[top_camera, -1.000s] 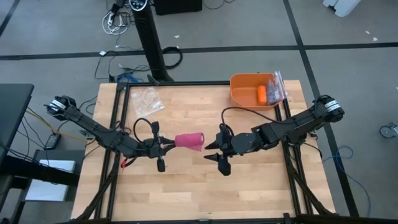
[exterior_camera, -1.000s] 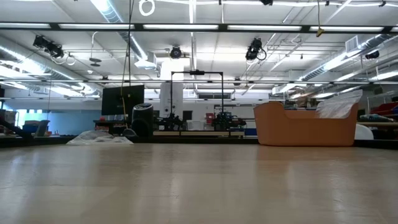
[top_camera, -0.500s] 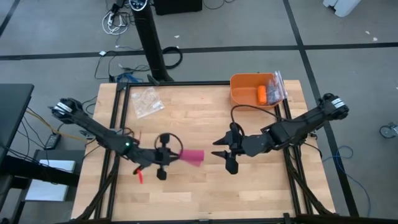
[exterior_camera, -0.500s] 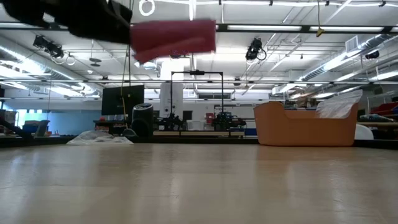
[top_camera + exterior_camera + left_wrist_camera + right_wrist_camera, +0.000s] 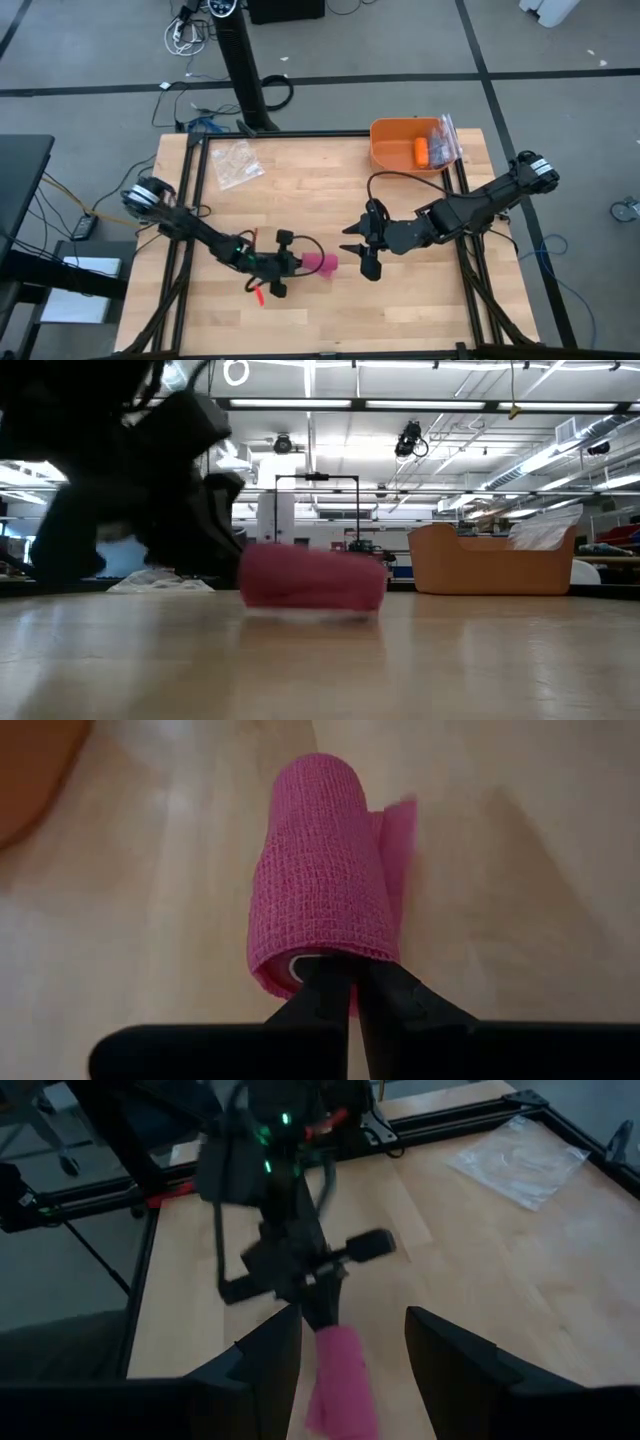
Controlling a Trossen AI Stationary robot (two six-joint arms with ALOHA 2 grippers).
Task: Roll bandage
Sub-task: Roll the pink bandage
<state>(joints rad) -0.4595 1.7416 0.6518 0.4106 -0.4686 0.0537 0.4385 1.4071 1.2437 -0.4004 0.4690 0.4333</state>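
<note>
The bandage [image 5: 322, 263] is a stubby magenta-pink roll near the middle of the table, toward the near edge. It also shows in the low view [image 5: 312, 577], low over the wood; I cannot tell if it touches. A loose tail [image 5: 400, 835] lies off its side. My left gripper [image 5: 292, 263] is shut on the roll's left end. My right gripper [image 5: 361, 250] is open just right of the roll; in the right wrist view its fingers [image 5: 265, 1365] stand on either side of the roll [image 5: 338, 1380], apart from it. My left gripper pinches the rim of the roll's end [image 5: 330, 958] between its two fingers. The fingers slant down from the table's left and lie along the roll's length. The roll lies level, sticking out past the fingertips toward the table's right.
An orange bin [image 5: 405, 145] with a small orange roll [image 5: 421, 151] and a plastic bag stands at the far right corner. A clear crinkly bag [image 5: 238, 163] lies at the far left. Black rails [image 5: 190, 200] run along the table's sides.
My left gripper has carried the roll down and toward the table's near edge and right, from high above the table to just over the wood. My right gripper has stayed open beside it, shifting slightly toward the right.
</note>
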